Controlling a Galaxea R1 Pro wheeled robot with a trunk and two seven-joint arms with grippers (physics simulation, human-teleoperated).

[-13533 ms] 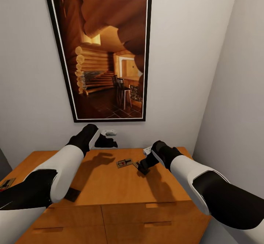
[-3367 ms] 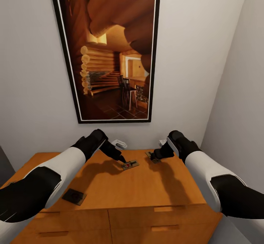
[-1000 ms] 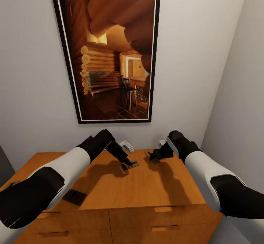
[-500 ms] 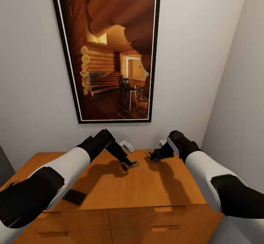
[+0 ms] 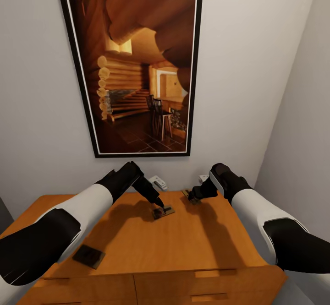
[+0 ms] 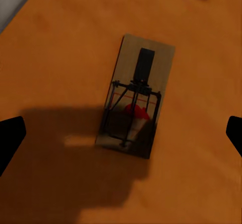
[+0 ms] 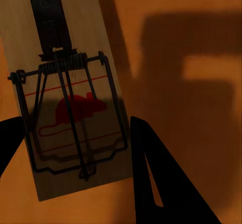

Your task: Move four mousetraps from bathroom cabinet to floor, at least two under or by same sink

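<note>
On the orange-brown cabinet a mousetrap lies flat near the back middle. My left gripper hovers just above it, open. In the left wrist view that mousetrap lies between the wide-apart fingertips and touches neither. My right gripper is shut on a second mousetrap, held slightly above the top near the back right. The right wrist view has this mousetrap gripped across its width by the gripper, with its shadow on the wood beside it. A third mousetrap, dark, lies at the front left.
A dark-framed log cabin picture hangs on the wall behind the cabinet. Two small white parts of my grippers show just above the top. A side wall closes in on the right. Drawer fronts run along the front.
The head camera has shifted, so the cabinet sits lower in view. Compared with 13.5 s ago, my left gripper has come from the wall down over the middle mousetrap; in the last second both arms held still.
</note>
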